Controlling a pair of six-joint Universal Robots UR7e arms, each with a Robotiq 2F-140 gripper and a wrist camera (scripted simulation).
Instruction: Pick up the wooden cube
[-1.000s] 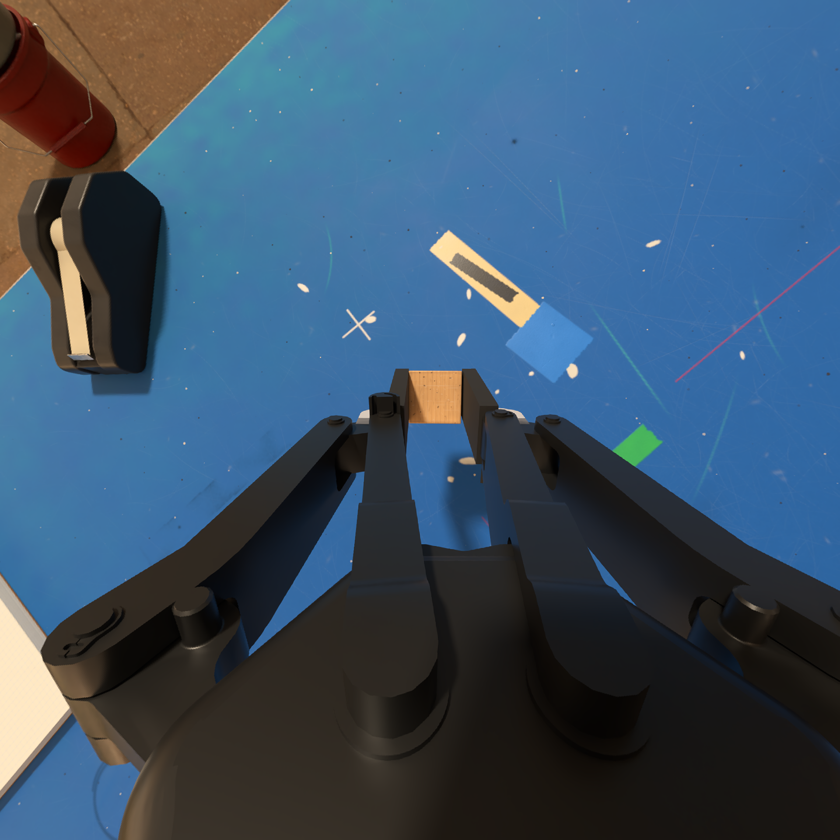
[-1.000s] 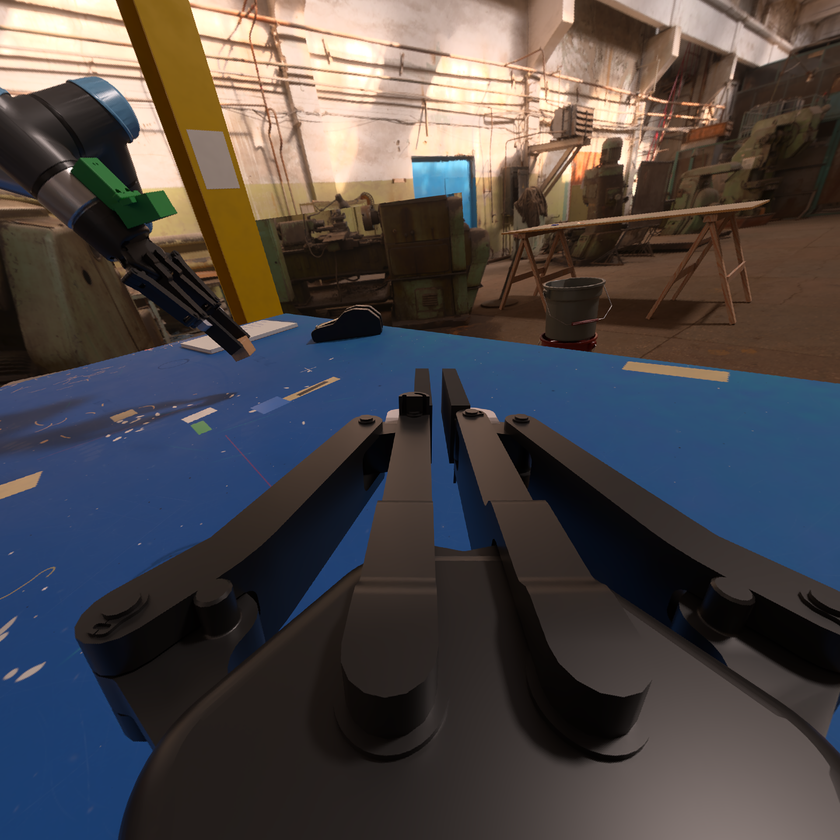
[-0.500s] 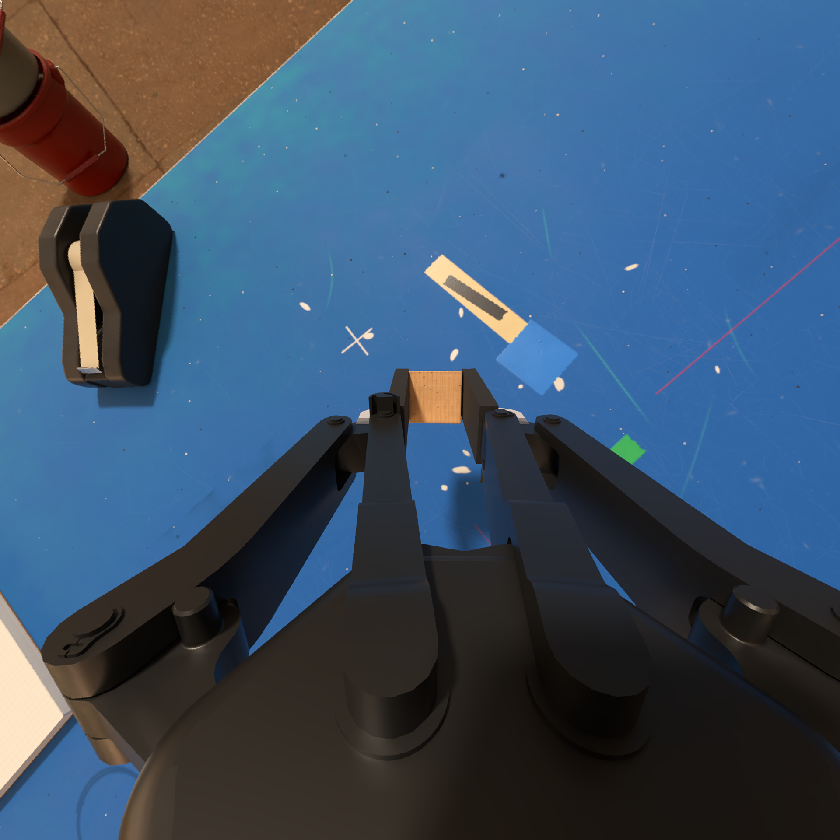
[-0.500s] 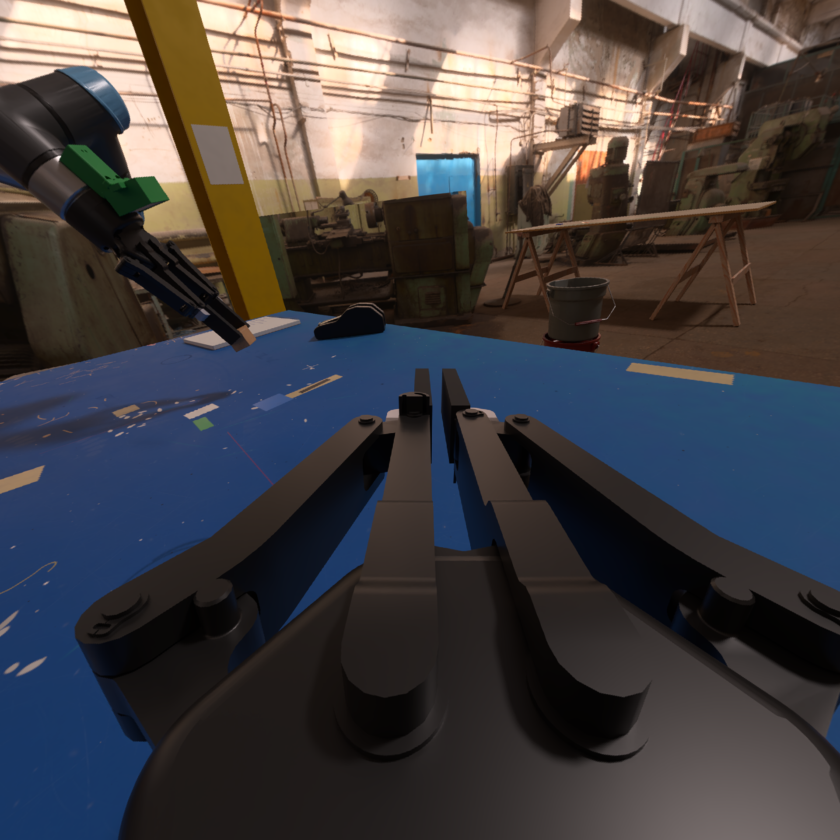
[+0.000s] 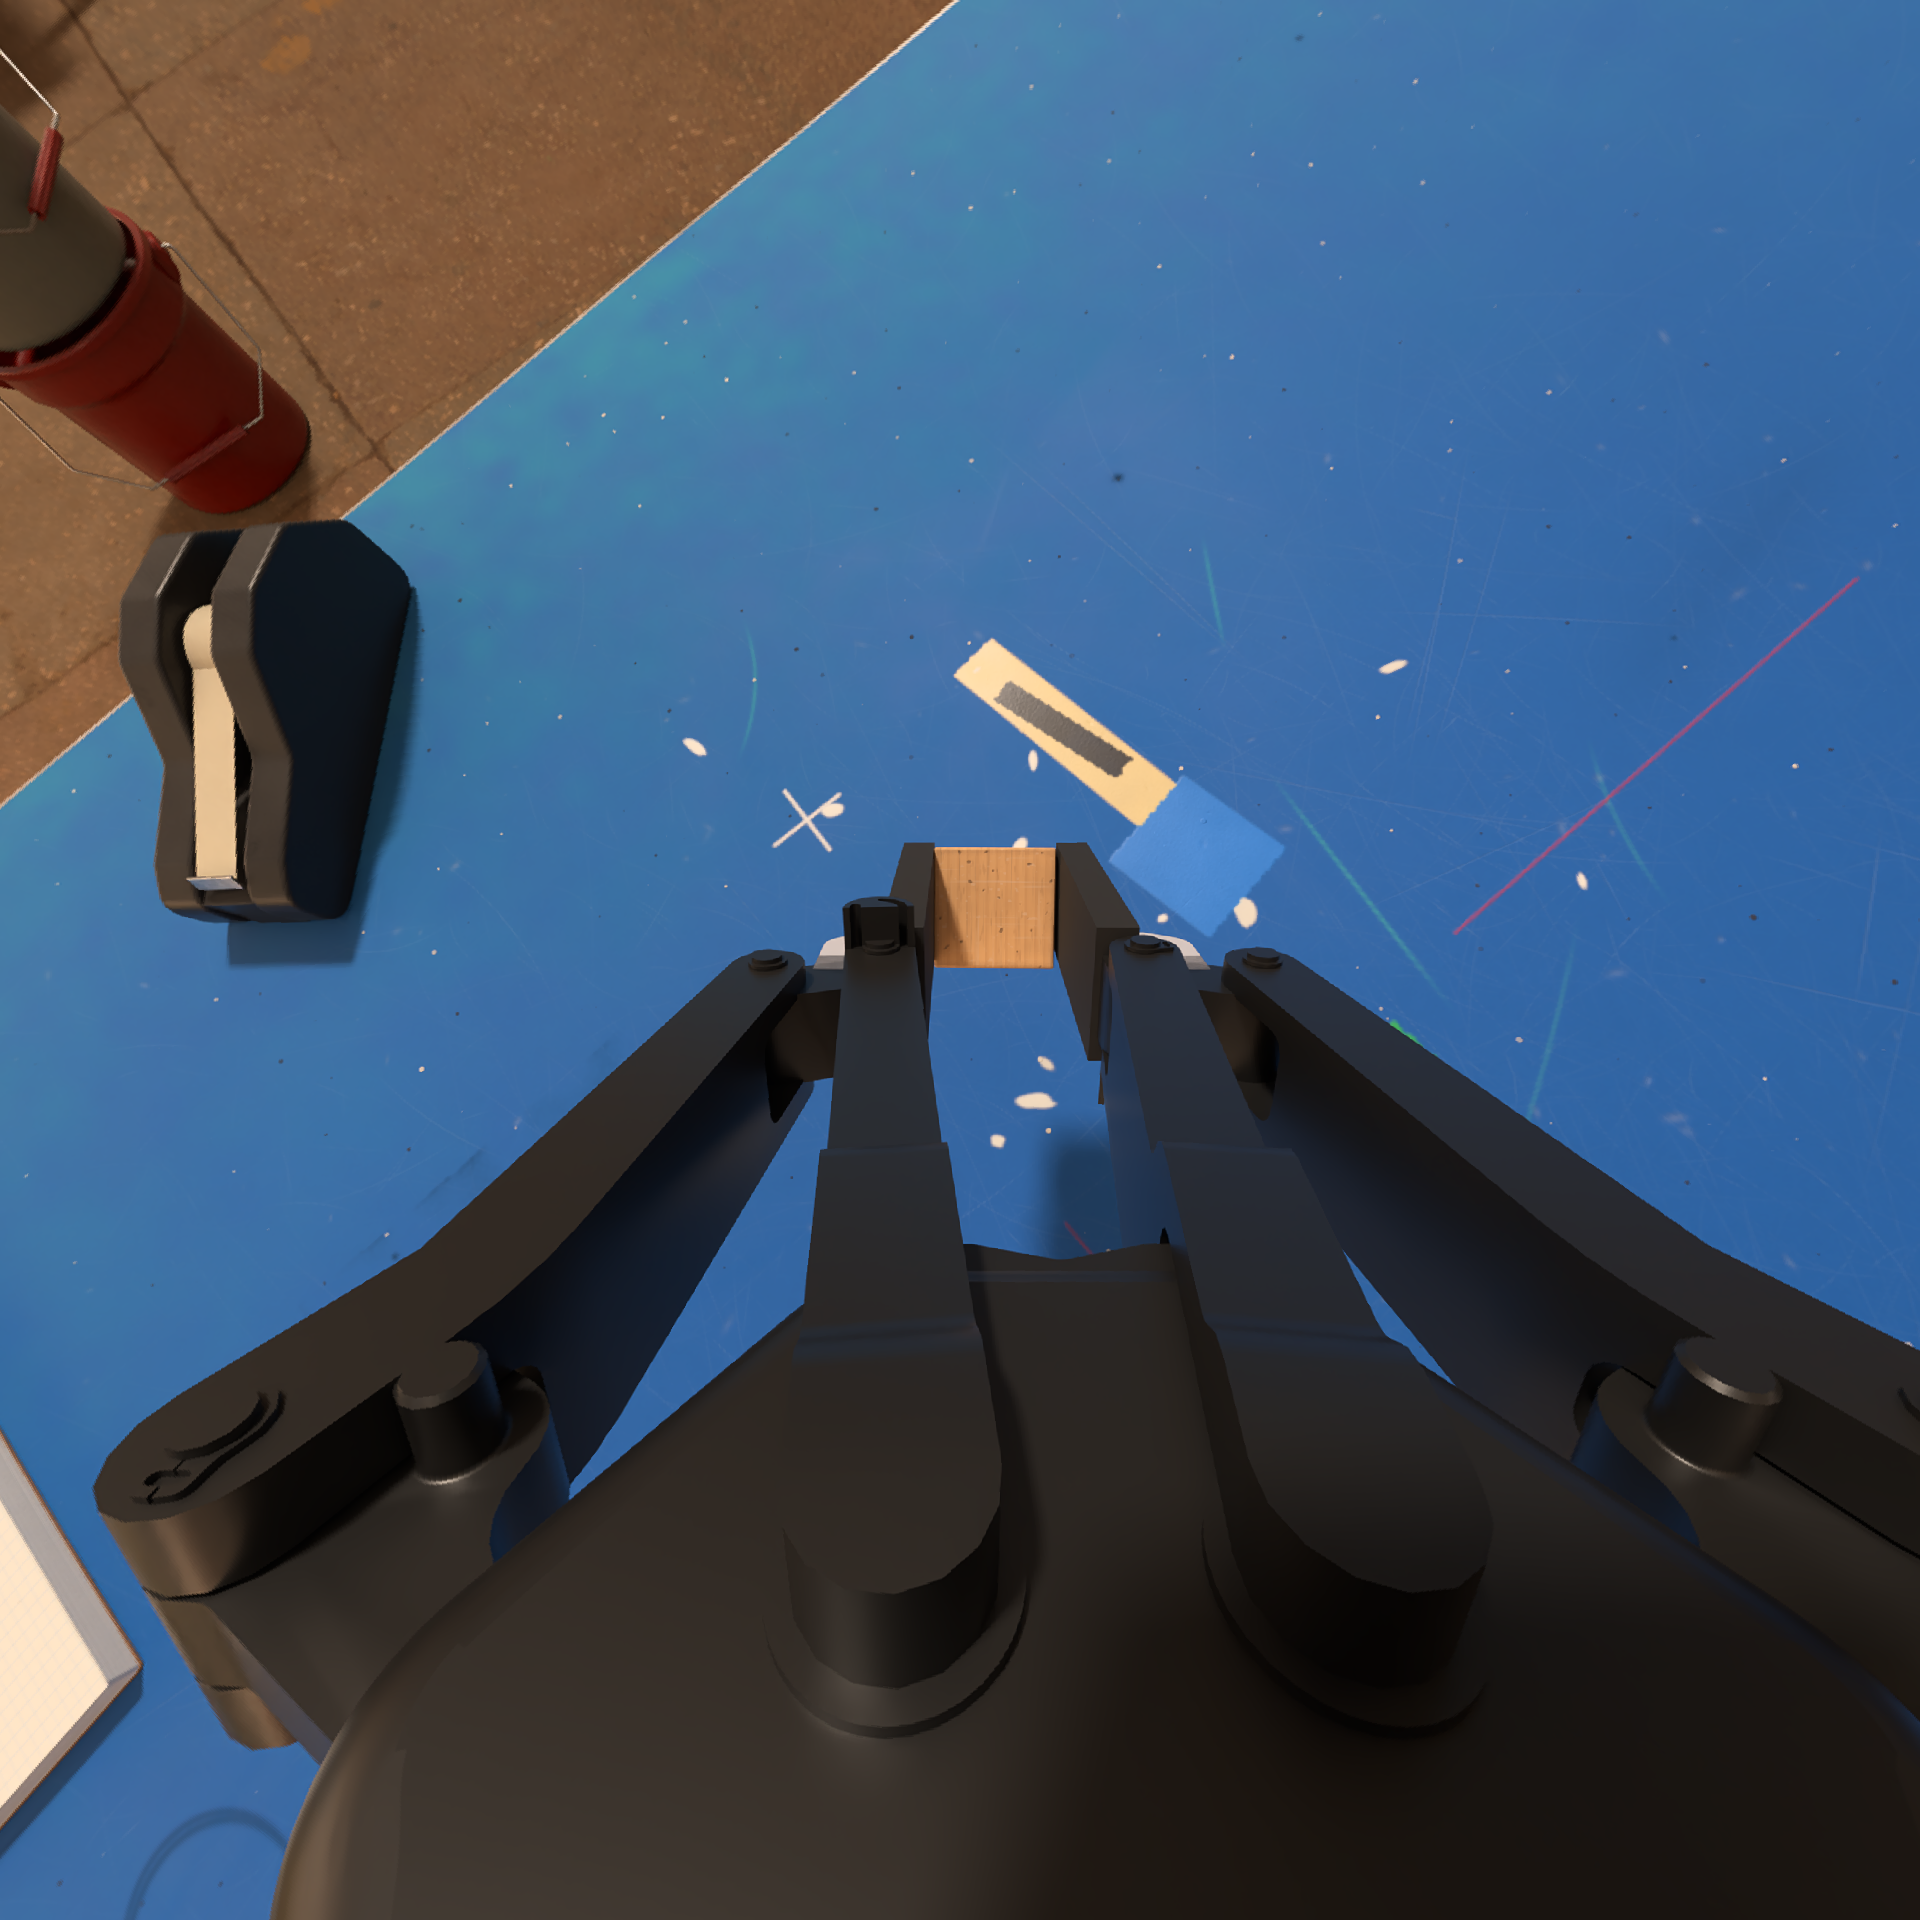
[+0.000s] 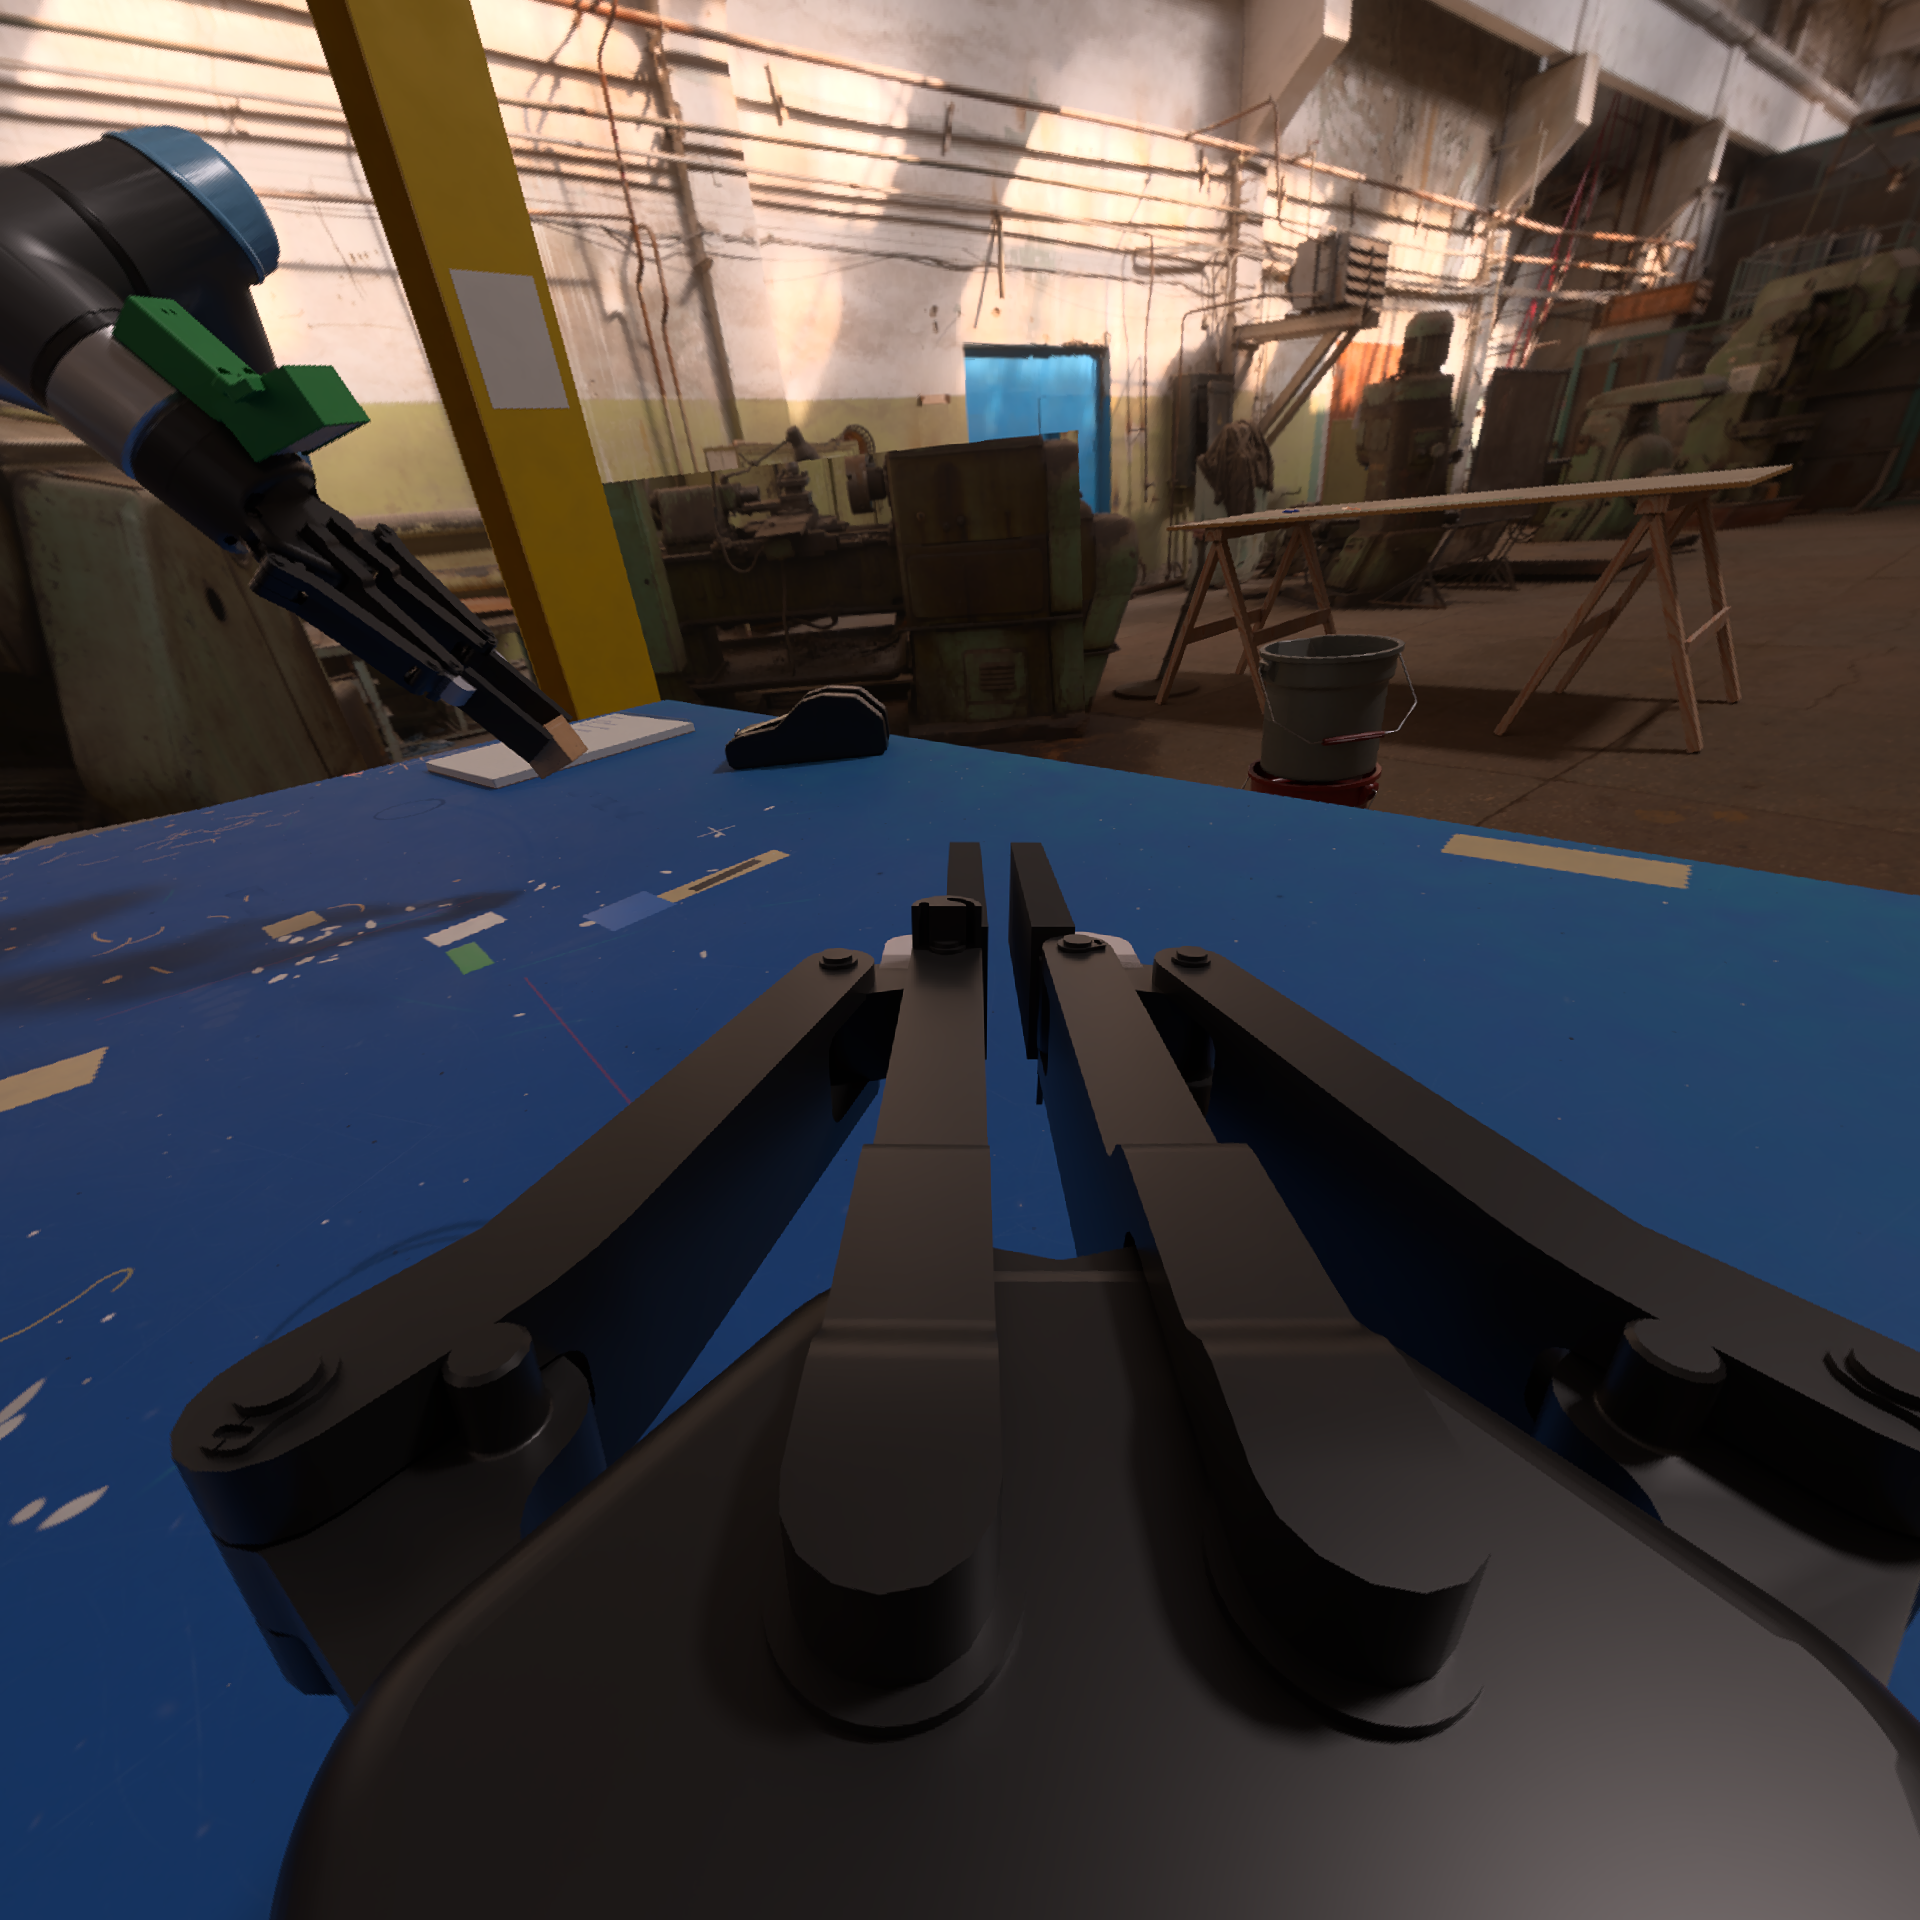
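Observation:
The wooden cube [image 5: 993, 906] is a small light-brown block clamped between the two black fingertips of my left gripper [image 5: 993, 883], held well above the blue table [image 5: 1351, 312]. In the right wrist view the left gripper [image 6: 545, 743] shows far off at the upper left, in the air with the cube [image 6: 564, 740] at its tip. My right gripper [image 6: 995, 883] is shut and empty, its jaws nearly together, low over the blue table [image 6: 1351, 1039].
A black tape dispenser [image 5: 260, 717] lies near the table's edge, also in the right wrist view [image 6: 805, 727]. A white pad [image 6: 561, 750] lies at the table's far edge. Tape patches [image 5: 1122, 790] mark the table. Buckets [image 5: 135, 364] stand on the floor.
My left gripper has risen with the cube; the table marks have shrunk and slid in its view. The right gripper has stayed shut and hardly moved.

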